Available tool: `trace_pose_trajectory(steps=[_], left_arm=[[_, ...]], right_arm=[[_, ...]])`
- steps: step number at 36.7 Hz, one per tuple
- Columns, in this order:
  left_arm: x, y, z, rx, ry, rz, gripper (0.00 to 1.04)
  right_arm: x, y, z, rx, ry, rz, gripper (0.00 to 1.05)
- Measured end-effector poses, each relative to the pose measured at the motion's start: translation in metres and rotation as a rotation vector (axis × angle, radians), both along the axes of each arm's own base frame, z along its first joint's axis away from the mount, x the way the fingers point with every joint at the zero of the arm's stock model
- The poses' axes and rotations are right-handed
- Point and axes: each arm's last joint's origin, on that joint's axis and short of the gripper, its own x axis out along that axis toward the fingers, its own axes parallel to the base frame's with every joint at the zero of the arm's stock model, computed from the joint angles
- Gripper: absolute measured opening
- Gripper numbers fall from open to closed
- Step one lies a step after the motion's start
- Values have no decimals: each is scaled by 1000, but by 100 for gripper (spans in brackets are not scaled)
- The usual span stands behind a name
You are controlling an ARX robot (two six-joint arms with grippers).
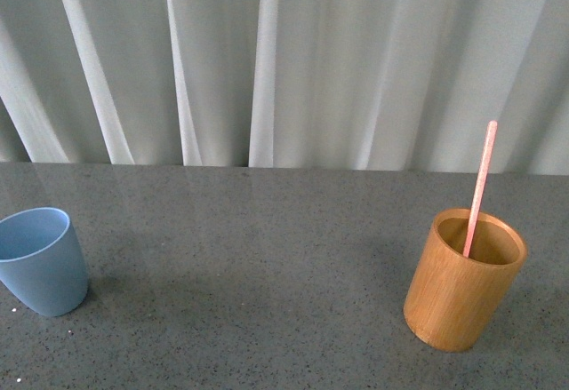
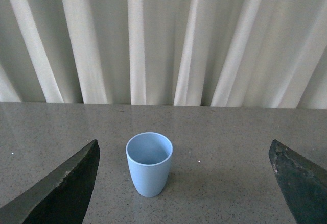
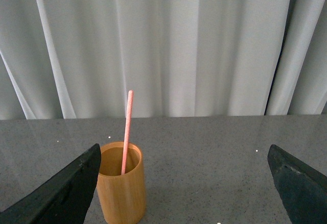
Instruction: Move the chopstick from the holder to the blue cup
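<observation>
The pink chopstick (image 1: 480, 186) stands in the wooden holder (image 1: 462, 288), which sits upright on the right of the grey table (image 1: 267, 257) in the front view; the chopstick's lower end is down inside the holder, hidden by the wall; its upper part leans on the far rim and rises well above it, tilted a little to the right; the blue cup (image 1: 40, 266) stands upright at the far left of the table, well apart from the holder, with its left side cut off by the frame edge; a pale pleated curtain (image 1: 311, 61) hangs behind the table's far edge

In the left wrist view the left gripper (image 2: 184, 146) has its jaws wide apart and clamps nothing; its dark fingers (image 2: 56, 188) show at either side of the frame; the cup stands ahead between them, nearer one finger than the other and touching neither; its mouth faces up and its inside shows plain blue down to the bottom

In the right wrist view the right gripper (image 3: 184, 147) is likewise spread wide, with nothing between its fingers (image 3: 301, 188); the holder, with the chopstick in it, stands ahead, just beside one finger's tip and well apart from the other; whether it touches that finger I cannot tell
</observation>
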Motion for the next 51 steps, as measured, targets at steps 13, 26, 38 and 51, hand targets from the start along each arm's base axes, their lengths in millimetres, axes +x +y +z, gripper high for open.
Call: trace_pose_trajectory(steps=[13, 26, 38, 51], left_arm=[[38, 0, 47, 10, 180, 337, 98], [161, 25, 67, 170, 625, 230, 98], [199, 32, 27, 217, 896, 190, 98], [225, 30, 13, 130, 948, 188, 98]], right_arm=[[0, 0, 0, 0, 0, 0, 95], [0, 0, 0, 0, 0, 0, 95], [0, 0, 0, 0, 0, 1, 95], [0, 0, 0, 0, 0, 1, 95]])
